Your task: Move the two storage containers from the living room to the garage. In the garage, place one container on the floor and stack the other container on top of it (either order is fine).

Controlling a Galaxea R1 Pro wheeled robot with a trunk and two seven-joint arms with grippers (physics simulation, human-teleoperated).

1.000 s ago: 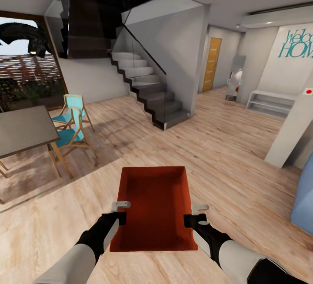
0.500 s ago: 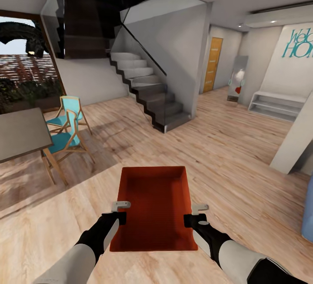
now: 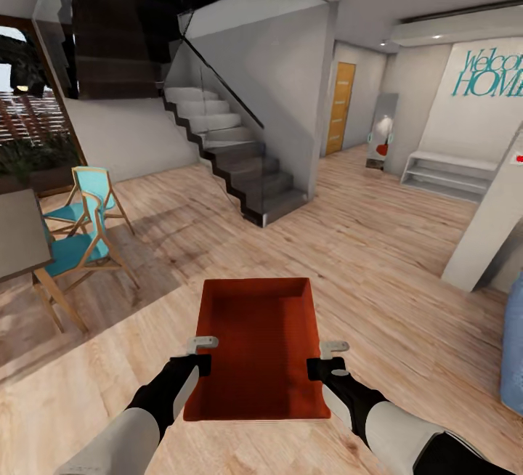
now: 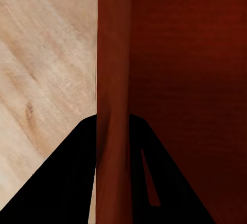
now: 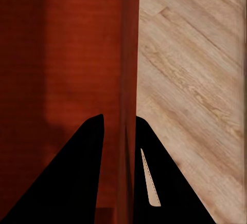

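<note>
Nearest, held out over the light wood-plank floor (image 3: 378,257): one orange-red storage container (image 3: 258,348), open top up, carried level between both arms. Left end effector (image 3: 195,359) clamped on the container's left wall, one dark finger (image 4: 67,178) outside and the other inside, the thin wall pinched between them in the left wrist view. Right end effector (image 3: 327,362) likewise closed on the right wall, fingers (image 5: 77,172) astride it, planks beyond. Container interior bare.

Further out on the left, two turquoise chairs (image 3: 76,232) with wooden frames, drawn up beside the corner of a dark surface (image 3: 14,235). At the right edge, part of a blue sofa (image 3: 512,359) and a pale column (image 3: 487,221).

Mid-room, a grey staircase (image 3: 232,159) with a glass balustrade, rising to the left under a dark landing. Behind the chairs, a wood-framed glass door (image 3: 33,112) with greenery outside.

Farthest, an orange door (image 3: 337,108) down a hallway, a low white shelf (image 3: 447,173), and teal lettering (image 3: 490,75) on the wall above it.
</note>
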